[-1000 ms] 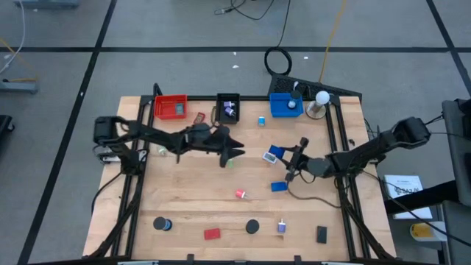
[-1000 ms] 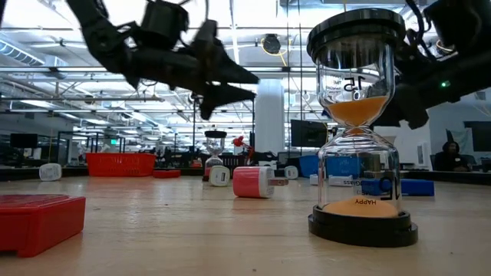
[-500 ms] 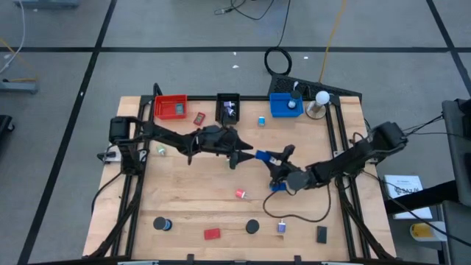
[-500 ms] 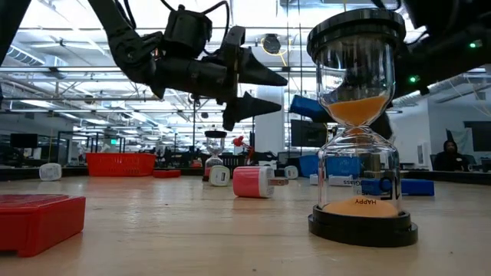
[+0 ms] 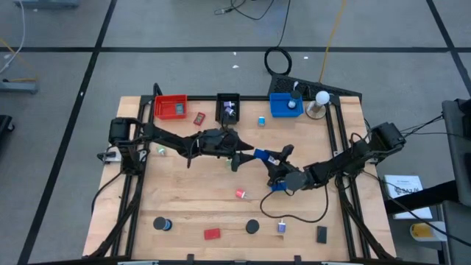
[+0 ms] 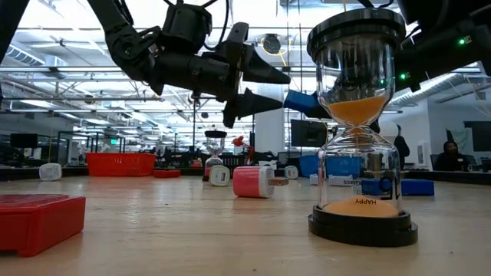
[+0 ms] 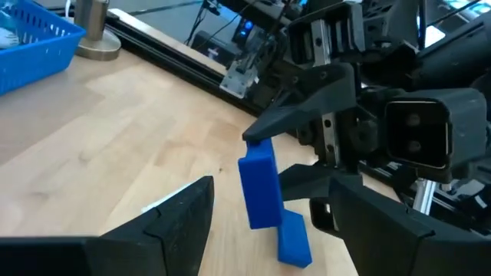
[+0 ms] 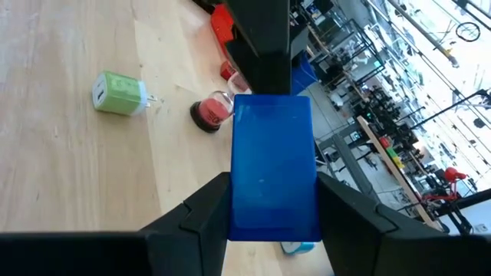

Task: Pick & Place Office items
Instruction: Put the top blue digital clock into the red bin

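Observation:
A blue block hangs above the middle of the table with my right gripper shut on it. The right wrist view shows the block between that arm's fingers. My left gripper stands open just left of it, its fingertips at the block's free end; I cannot tell whether they touch. A second blue block lies flat on the wood below. Other office items lie scattered: a red one, a black disc, a red block. My right gripper pinches the blue block between its two fingers, by its two long edges at the end nearest the wrist. The fingers come about level from the table's right. The block sticks out ahead of them toward my left gripper, clear of the table.
Red, black and blue trays stand along the far edge, with a white ball lamp beside the blue one. A small hourglass stands near the front edge. A green charger lies by the left arm.
My right gripper has carried the blue block from the table's right toward the middle, rolling its wrist. My left gripper has reached right to meet it and opened wider. In the last half second both have kept nearly still.

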`<action>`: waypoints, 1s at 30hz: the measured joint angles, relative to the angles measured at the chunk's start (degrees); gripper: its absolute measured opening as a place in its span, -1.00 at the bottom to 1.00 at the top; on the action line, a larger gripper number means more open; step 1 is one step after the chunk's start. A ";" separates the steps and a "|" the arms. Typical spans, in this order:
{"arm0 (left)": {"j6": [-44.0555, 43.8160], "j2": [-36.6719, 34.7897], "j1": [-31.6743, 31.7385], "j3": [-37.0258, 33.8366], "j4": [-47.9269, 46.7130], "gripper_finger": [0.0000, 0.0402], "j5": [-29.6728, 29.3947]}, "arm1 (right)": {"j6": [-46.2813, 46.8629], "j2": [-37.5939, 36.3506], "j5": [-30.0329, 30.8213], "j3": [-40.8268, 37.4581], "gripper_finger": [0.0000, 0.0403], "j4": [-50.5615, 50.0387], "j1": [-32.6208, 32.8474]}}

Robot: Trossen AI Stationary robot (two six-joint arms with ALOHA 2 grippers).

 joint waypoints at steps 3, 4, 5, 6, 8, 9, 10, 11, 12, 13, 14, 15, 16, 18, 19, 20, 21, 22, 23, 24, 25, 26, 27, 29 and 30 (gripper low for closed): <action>0.39 0.61 -0.69 1.27 -0.36 0.28 -0.53 | -0.03 0.00 0.00 0.00 -0.21 0.34 0.00; 0.54 0.76 -0.83 1.66 -0.49 0.25 -0.59 | -0.14 0.00 0.00 0.00 -0.22 0.47 0.00; 0.58 1.08 -0.86 2.08 -1.59 0.22 -0.59 | -0.22 0.00 0.00 -0.02 -0.22 0.62 0.00; 0.84 1.73 -1.00 2.93 -2.60 0.19 -0.59 | -0.22 0.00 0.00 -0.02 -0.21 0.71 0.01; 1.18 3.29 -1.00 4.38 -4.41 0.12 -0.38 | -0.44 0.00 -0.07 -0.04 -0.21 0.87 0.02; 1.07 4.14 -0.95 5.08 -4.94 0.09 0.00 | -0.46 0.00 -0.24 -0.04 -0.21 0.88 0.02; 1.00 5.18 -0.94 6.07 -4.71 0.07 0.39 | -0.46 0.00 -0.73 -0.04 -0.21 0.90 0.02; 1.01 6.16 -0.91 7.03 -4.38 0.05 0.83 | -0.48 0.00 -1.33 -0.04 -0.21 0.86 0.02; 1.15 6.88 -0.91 7.82 -4.38 0.03 1.60 | -0.48 0.00 -1.53 -0.04 -0.21 0.85 0.02; 1.28 7.56 -0.91 8.61 -4.43 0.01 2.59 | -0.47 0.00 -1.50 -0.04 -0.21 0.87 0.02; 1.30 8.38 -0.93 9.47 -4.32 -0.01 3.38 | -0.48 0.00 -1.49 -0.04 -0.21 0.84 0.02; 1.44 9.04 -0.97 10.05 -4.14 -0.04 3.87 | -0.49 0.00 -1.50 -0.04 -0.22 0.74 0.02; 1.46 9.39 -0.97 10.29 -4.08 -0.07 4.52 | -0.50 0.00 -1.49 -0.04 -0.22 0.72 0.02; 1.51 9.52 -0.96 10.36 -3.40 -0.15 4.70 | -0.50 0.00 -1.46 -0.04 -0.21 0.63 0.02; 1.65 9.47 -0.95 10.33 -3.08 -0.19 4.58 | -0.50 0.00 -1.45 -0.04 -0.20 0.65 0.02; 1.65 9.40 -0.95 10.16 -2.71 -0.24 4.61 | -0.51 -0.01 -1.43 -0.04 -0.20 0.72 0.02; 1.65 9.21 -0.91 10.13 -2.81 -0.29 4.61 | -0.50 -0.04 -1.44 -0.04 -0.20 0.71 0.02; 1.66 9.10 -0.91 10.13 -2.94 -0.34 4.57 | -0.55 -0.04 -1.42 -0.04 -0.20 0.63 0.02; 1.65 9.10 -0.91 10.11 -2.94 -0.40 4.57 | -0.57 -0.04 -1.42 -0.04 -0.20 0.67 0.02; 1.65 9.10 -0.91 10.11 -2.94 -0.45 4.54 | -0.55 -0.07 -1.42 -0.04 -0.20 0.62 0.02; 1.67 9.10 -0.83 10.09 -3.13 -0.50 4.54 | -0.57 -0.07 -1.47 -0.04 -0.19 0.60 0.04; 1.66 9.10 -0.75 10.09 -3.23 -0.55 4.54 | -0.64 -0.06 -1.53 -0.04 -0.19 0.50 0.05; 1.62 9.10 -0.62 10.09 -3.23 -0.59 4.58 | -0.75 -0.04 -1.49 -0.04 -0.19 0.45 0.07; 1.37 9.10 -0.44 10.09 -3.17 -0.67 4.61 | -1.29 -0.04 -1.39 -0.04 -0.19 0.38 0.07; 1.39 9.10 -0.43 10.09 -3.17 -0.70 4.63 | -1.63 -0.04 -1.43 -0.04 -0.19 0.33 0.07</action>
